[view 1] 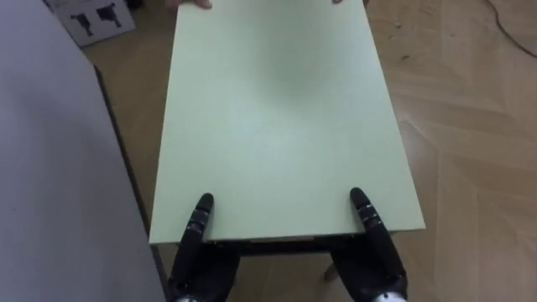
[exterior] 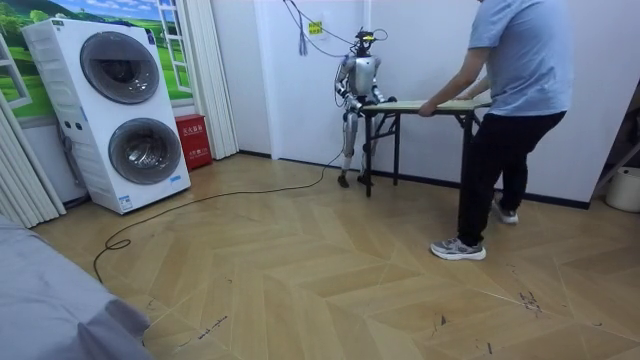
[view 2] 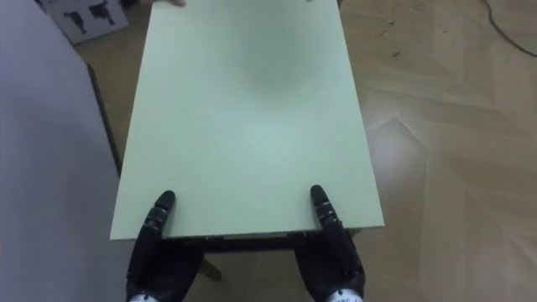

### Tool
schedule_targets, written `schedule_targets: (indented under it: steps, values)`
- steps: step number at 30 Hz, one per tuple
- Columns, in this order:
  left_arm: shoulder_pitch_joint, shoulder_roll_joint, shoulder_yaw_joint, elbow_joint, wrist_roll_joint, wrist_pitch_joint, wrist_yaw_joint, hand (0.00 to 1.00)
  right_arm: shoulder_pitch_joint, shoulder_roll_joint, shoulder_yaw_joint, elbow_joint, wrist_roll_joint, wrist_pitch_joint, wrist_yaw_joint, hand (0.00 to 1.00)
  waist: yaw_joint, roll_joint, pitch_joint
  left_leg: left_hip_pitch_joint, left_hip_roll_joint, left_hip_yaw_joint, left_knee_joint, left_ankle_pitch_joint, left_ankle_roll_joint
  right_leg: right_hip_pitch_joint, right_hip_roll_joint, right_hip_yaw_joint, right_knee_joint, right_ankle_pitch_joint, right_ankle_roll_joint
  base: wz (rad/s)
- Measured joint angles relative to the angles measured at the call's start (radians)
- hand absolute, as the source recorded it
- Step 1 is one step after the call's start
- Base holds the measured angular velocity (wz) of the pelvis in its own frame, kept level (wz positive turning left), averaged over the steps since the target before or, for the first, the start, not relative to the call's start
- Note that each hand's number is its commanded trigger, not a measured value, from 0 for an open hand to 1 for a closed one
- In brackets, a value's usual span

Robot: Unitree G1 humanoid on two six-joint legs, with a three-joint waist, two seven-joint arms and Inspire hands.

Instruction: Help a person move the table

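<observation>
A pale grey wall point(view 1: 50, 168) is running close along my left, leaving just a narrow dark strip between it and the pale green rectangular table point(view 1: 277, 117). My left hand point(view 1: 200, 260), gripping the near edge with its thumb on top, is getting little room outward. A white cardboard box point(view 1: 91, 17) is sitting by the wall near the table's far left corner. Beside my right hand point(view 1: 375, 264), gripping likewise, the light wooden herringbone floor point(view 1: 470, 168) is lying open, a thin black cable point(view 1: 513, 29) crossing its far corner. A person in a light blue shirt point(exterior: 520, 60) is blocking the table's far end.
</observation>
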Motion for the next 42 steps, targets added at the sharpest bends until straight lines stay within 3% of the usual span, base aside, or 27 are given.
schedule_targets:
  steps: [6,11,14,18,23,38,39,41,42]
  values:
    - [0.021,0.001,-0.004,-0.001,-0.005,-0.003,0.007,1.00,0.003,-0.022,0.014,0.000,0.010,-0.004,-0.007,1.00,0.059,-0.026,0.0008,-0.006,-0.012,-0.033,-0.001,0.016,0.003,0.034,0.028,0.098,-0.078,0.021,0.008,0.19]
    - [0.032,0.004,0.004,-0.013,-0.005,-0.001,0.007,1.00,-0.006,-0.025,0.029,0.000,0.013,-0.012,-0.008,1.00,0.100,-0.031,0.0008,-0.019,-0.014,-0.067,0.007,0.026,-0.004,0.045,0.041,0.095,-0.096,0.027,0.003,0.23]
    - [0.042,0.012,0.009,-0.024,-0.004,-0.002,0.007,1.00,-0.009,-0.027,0.040,0.000,0.017,-0.011,-0.009,1.00,0.098,-0.030,0.0006,-0.032,-0.018,-0.100,0.020,0.032,-0.012,0.049,0.053,0.088,-0.096,0.029,-0.001,0.37]
    - [0.042,0.019,0.008,-0.024,-0.005,-0.001,0.008,1.00,-0.008,-0.036,0.042,0.007,0.023,-0.009,-0.009,1.00,0.084,-0.028,0.0005,-0.042,-0.032,-0.155,0.026,0.046,-0.025,0.064,0.062,0.046,-0.098,0.029,-0.002,0.44]
    - [0.041,0.017,0.009,-0.023,-0.009,0.004,0.009,1.00,-0.017,-0.037,0.041,0.013,0.022,-0.008,-0.009,1.00,0.070,-0.025,0.0005,-0.053,-0.049,-0.194,0.024,0.054,-0.032,0.075,0.067,0.026,-0.116,0.028,-0.007,0.26]
    - [0.024,0.023,-0.005,-0.022,-0.009,-0.003,0.023,1.00,-0.017,-0.036,0.044,0.013,0.026,-0.019,-0.012,1.00,0.063,-0.022,0.0013,-0.053,-0.061,-0.198,0.008,0.059,-0.022,0.090,0.063,0.022,-0.112,0.028,-0.007,0.18]
    - [0.023,0.024,-0.003,-0.022,-0.009,-0.002,0.023,1.00,-0.017,-0.036,0.044,0.013,0.026,-0.020,-0.012,0.76,0.063,-0.022,0.0013,-0.052,-0.061,-0.198,0.007,0.059,-0.022,0.091,0.063,0.023,-0.112,0.028,-0.007,0.08]
    - [0.020,0.024,-0.003,-0.022,-0.009,-0.002,0.027,1.00,-0.017,-0.036,0.044,0.013,0.029,-0.020,-0.012,1.00,0.063,-0.022,0.0013,-0.051,-0.062,-0.198,0.006,0.059,-0.022,0.091,0.063,0.027,-0.109,0.028,-0.007,0.08]
    - [0.017,0.024,-0.005,-0.022,-0.009,-0.002,0.033,1.00,-0.017,-0.036,0.044,0.015,0.031,-0.021,-0.012,1.00,0.063,-0.023,0.0015,-0.049,-0.062,-0.199,0.005,0.059,-0.022,0.090,0.063,0.033,-0.103,0.028,-0.007,0.08]
